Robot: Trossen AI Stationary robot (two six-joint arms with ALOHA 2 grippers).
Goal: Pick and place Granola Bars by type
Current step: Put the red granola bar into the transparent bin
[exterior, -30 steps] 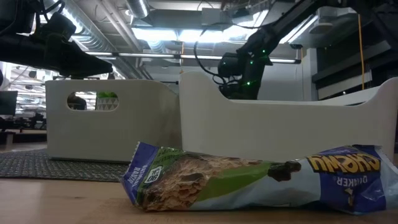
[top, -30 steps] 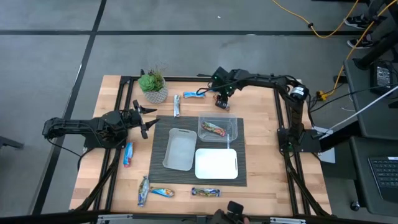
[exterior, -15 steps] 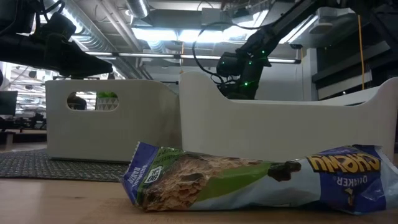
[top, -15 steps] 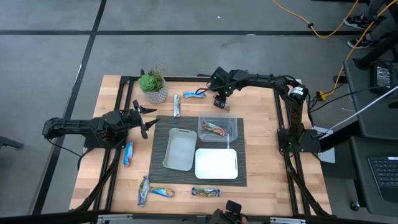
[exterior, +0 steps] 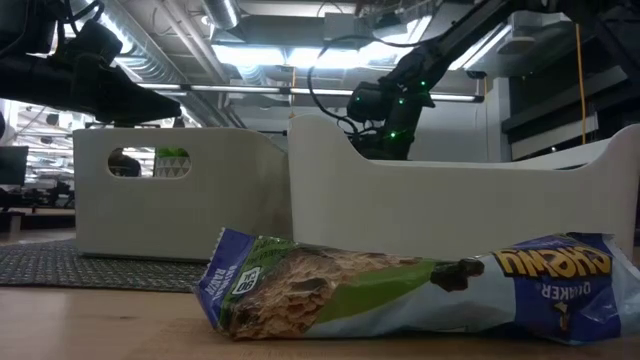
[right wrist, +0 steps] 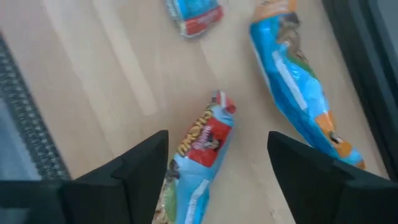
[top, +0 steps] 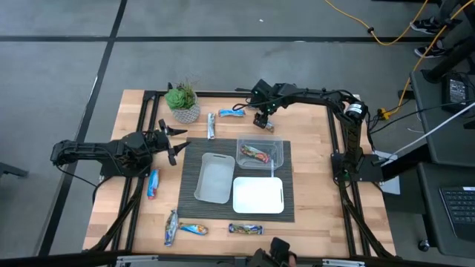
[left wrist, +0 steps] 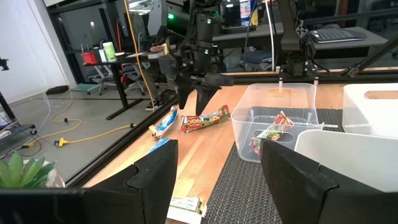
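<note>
Wooden table is seen from above with Granola Bars scattered at its far and near edges, one red-ended bar being straddled by the spread, empty fingers of the right gripper, while the left gripper, also parted, is held beside the mat.

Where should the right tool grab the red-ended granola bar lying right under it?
Take the red-ended granola bar across its narrow middle, coming straight down. It lies flat on the bare wood, apart from the blue bar, and the open right tool already straddles its long axis, one finger to each long side.
</note>
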